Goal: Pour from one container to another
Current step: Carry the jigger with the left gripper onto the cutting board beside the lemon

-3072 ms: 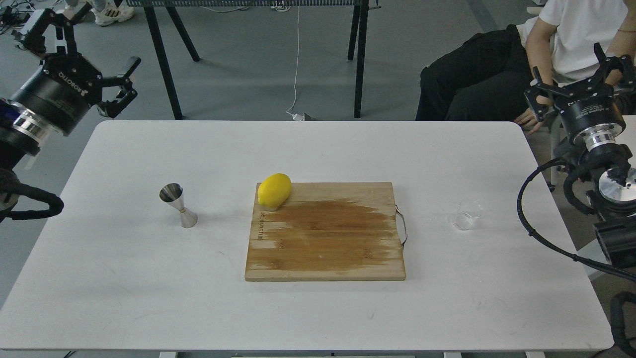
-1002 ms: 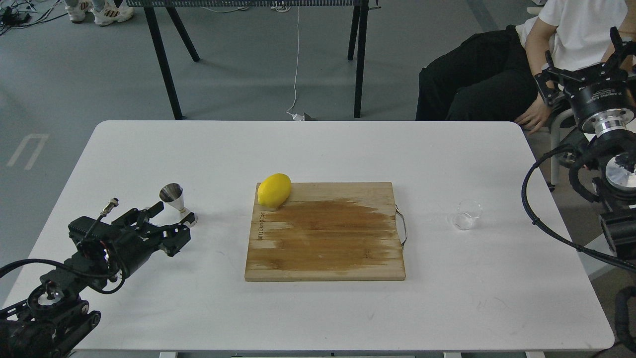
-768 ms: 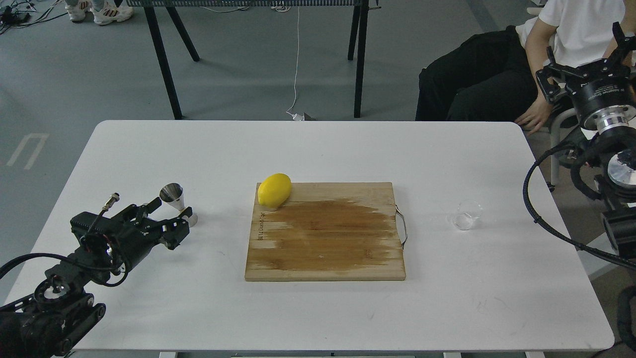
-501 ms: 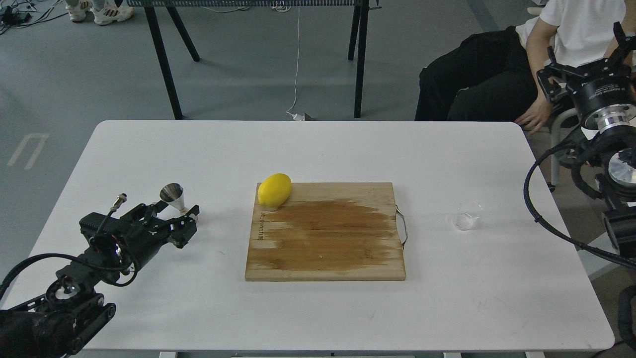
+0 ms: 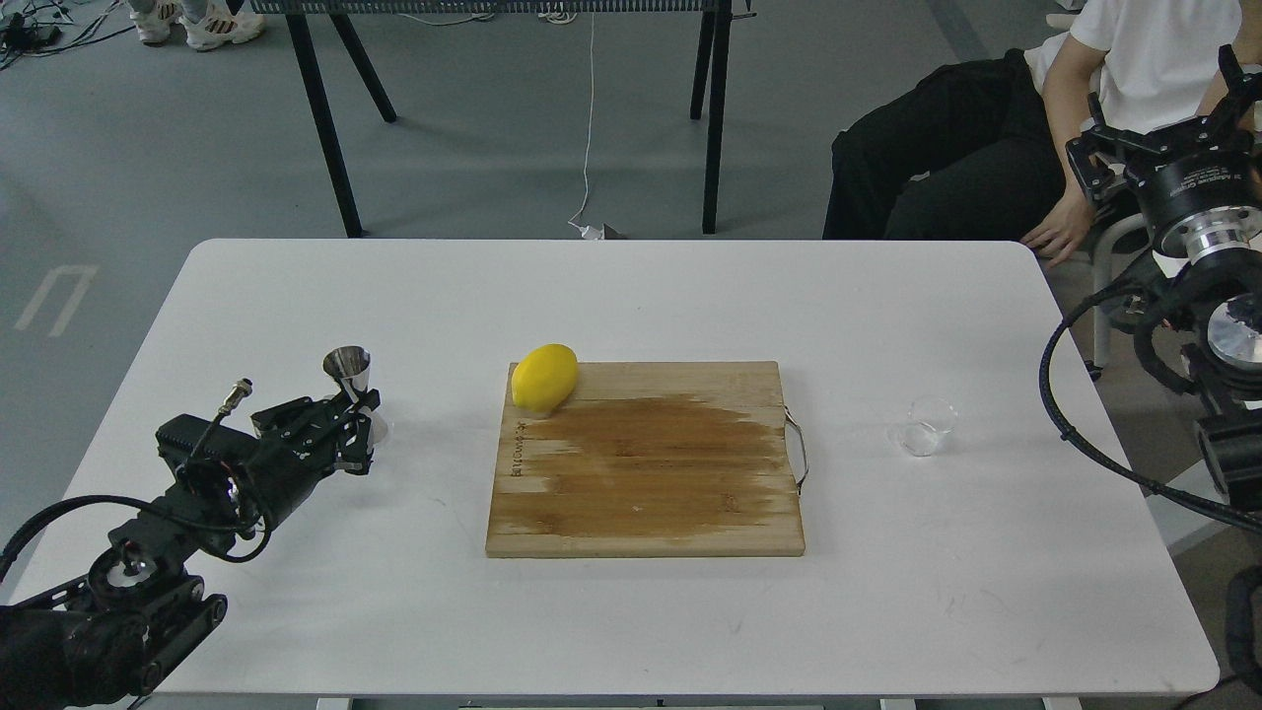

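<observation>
Your left gripper (image 5: 350, 429) is clamped on the jigger (image 5: 351, 387) waist, upright, left of the cutting board (image 5: 646, 473) | right gripper (image 5: 1163, 128) fingers spread, beyond the table (image 5: 611, 296) edge | glass cup (image 5: 927, 426) alone near the table's right edge, bare tabletop around it

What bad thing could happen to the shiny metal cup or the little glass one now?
The left gripper is closed around the narrow waist of the jigger. It is tall with a small base, so a crooked grip could tip it over.

The glass cup stands far across the table, near its right side. It is see-through and hard to spot, so the open right gripper, raised beyond the table's edge, might bump it when reaching in.
</observation>
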Tool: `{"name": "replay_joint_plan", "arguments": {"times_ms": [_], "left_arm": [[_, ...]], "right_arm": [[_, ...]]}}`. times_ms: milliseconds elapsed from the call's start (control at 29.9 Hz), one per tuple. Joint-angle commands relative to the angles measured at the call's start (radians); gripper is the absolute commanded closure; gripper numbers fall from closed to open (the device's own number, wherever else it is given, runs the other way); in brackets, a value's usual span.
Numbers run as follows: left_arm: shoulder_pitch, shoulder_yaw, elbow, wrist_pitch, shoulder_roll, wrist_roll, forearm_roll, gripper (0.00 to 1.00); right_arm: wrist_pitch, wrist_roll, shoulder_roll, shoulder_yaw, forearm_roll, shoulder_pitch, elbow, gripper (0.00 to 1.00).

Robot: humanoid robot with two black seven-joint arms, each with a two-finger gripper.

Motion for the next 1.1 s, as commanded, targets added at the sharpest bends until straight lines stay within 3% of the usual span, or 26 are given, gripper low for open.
{"name": "replay_joint_plan", "arguments": {"times_ms": [0,167,401,534,735,1068], "left_arm": [[-0.028,-0.003,0.006,0.000,-0.007,0.004,-0.006,0.85],[-0.075,-0.008,-0.034,0.020,-0.001,0.003,-0.011,0.86],[-0.118,0.000,-0.241,0.010,-0.010,0.009,0.008,0.86],[-0.144,0.069,-0.344,0.008,-0.022,0.010,0.036,0.92],[-0.186,0.225,-0.316,0.005,-0.125,0.014,0.036,0.92],[-0.186,0.235,-0.116,-0.018,-0.335,0.032,0.036,0.92]], "right_arm": [[-0.004,0.000,-0.001,0.000,0.000,0.000,0.000,0.00],[-0.007,0.000,-0.006,0.000,0.000,0.001,0.001,0.00],[-0.006,0.000,-0.018,0.003,0.000,-0.002,0.001,0.00],[-0.006,0.000,-0.038,0.004,0.000,-0.003,0.000,0.00],[-0.006,0.000,-0.058,0.006,0.000,-0.019,-0.002,0.00],[-0.006,0.000,-0.060,0.026,0.000,-0.052,0.000,0.00]]}}
